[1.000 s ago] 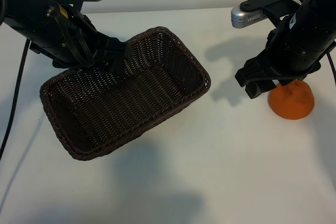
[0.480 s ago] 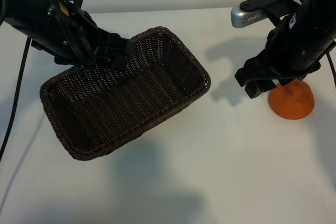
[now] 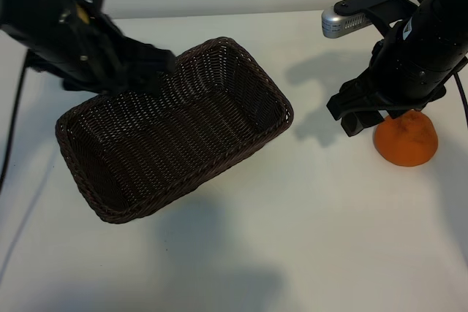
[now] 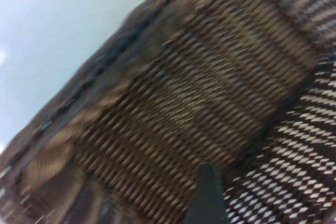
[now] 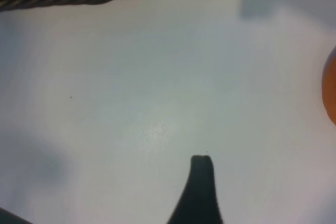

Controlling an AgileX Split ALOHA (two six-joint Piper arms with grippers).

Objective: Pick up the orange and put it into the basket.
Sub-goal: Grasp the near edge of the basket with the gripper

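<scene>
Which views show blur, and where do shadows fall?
Exterior view: the left arm is smeared, the orange and basket crisp, soft shadows on the table. Left wrist view: basket weave streaked. Right wrist view: soft throughout, grey shadow patches on the table.

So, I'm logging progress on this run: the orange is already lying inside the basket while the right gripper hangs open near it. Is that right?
Not quite. The orange is not in the basket; it sits on the white table, well off to the basket's right, as the exterior view shows. The rest holds: the right gripper hangs open just beside the orange.
</scene>
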